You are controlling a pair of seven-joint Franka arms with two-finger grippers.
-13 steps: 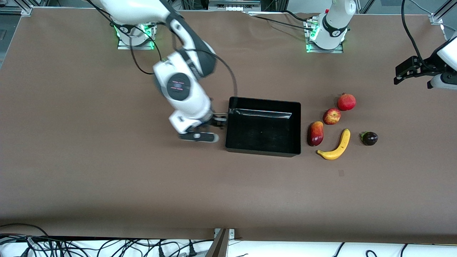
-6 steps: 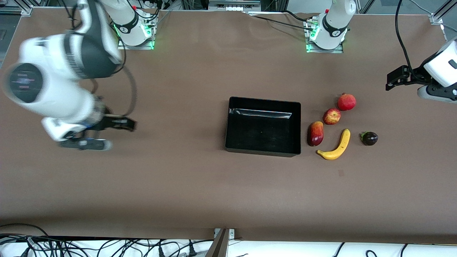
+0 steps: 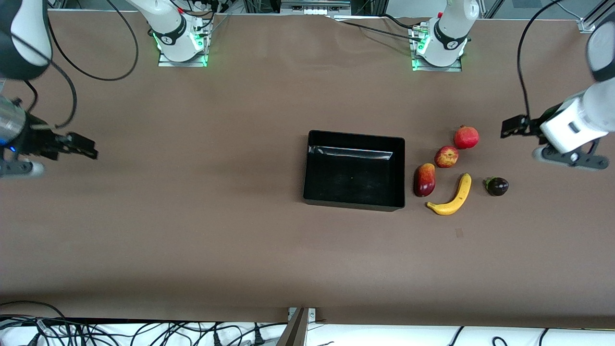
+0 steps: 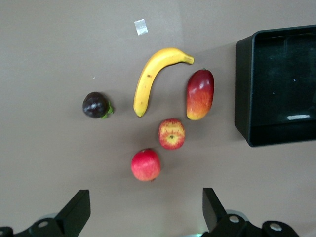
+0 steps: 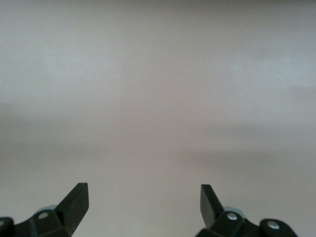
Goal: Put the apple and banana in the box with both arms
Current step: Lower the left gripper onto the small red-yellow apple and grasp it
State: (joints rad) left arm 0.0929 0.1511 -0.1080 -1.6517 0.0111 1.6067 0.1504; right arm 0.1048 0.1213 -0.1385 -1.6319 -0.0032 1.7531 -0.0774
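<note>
The black box (image 3: 355,136) sits mid-table with nothing in it. Beside it, toward the left arm's end, lie the apple (image 3: 446,156) and, nearer the front camera, the yellow banana (image 3: 453,196). My left gripper (image 3: 510,127) hangs open over bare table next to the fruit, holding nothing. Its wrist view shows the apple (image 4: 171,134), the banana (image 4: 154,74) and the box (image 4: 242,94) ahead of its open gripper (image 4: 146,202). My right gripper (image 3: 86,147) is open and empty over the right arm's end of the table. In its wrist view the gripper (image 5: 144,195) has only brown table ahead.
A uniformly red round fruit (image 3: 466,137), an oblong red-orange fruit (image 3: 424,179) and a small dark fruit (image 3: 497,186) lie around the apple and banana. A pale tape patch (image 3: 459,233) marks the table nearer the camera.
The right arm has swung from the box's wall out to its own end of the table. The left gripper has come in toward the fruit. The box and fruit have not moved.
</note>
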